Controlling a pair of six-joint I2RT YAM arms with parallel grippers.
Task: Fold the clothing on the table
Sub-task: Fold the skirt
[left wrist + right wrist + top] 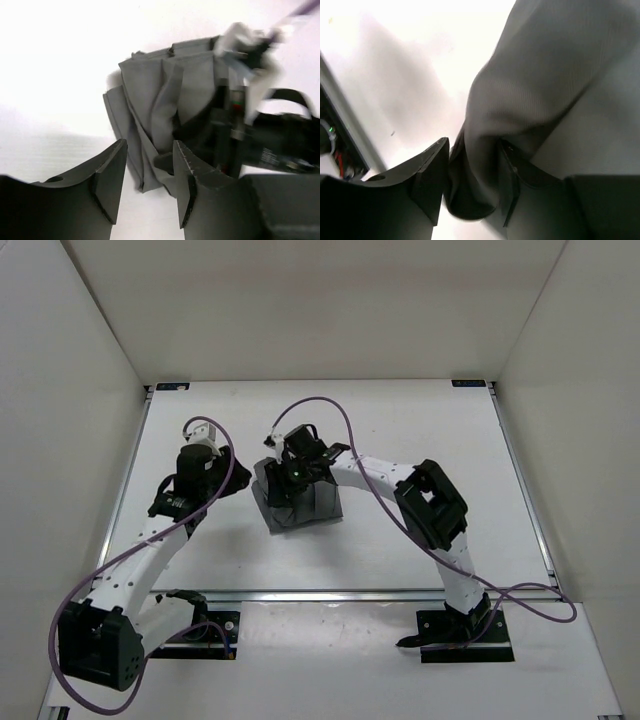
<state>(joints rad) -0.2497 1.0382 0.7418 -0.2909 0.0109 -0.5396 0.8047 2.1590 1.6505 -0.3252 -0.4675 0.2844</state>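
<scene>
Two arms rise from the near rail [350,593] of the desk [420,420]. Just beyond, the left tool [150,150] hangs near the left side of the clothing [320,505], jaws apart with nothing between them. The right tool [474,150] sits over the bundle with a fold between its jaws; whether it pinches or merely straddles that fold cannot be told. Were it to lift with fabric caught, the stacked pleats would likely drag open. The bundle lies mid-desk, slightly skewed, well apart from every rail, with bare surface behind and to both sides.
</scene>
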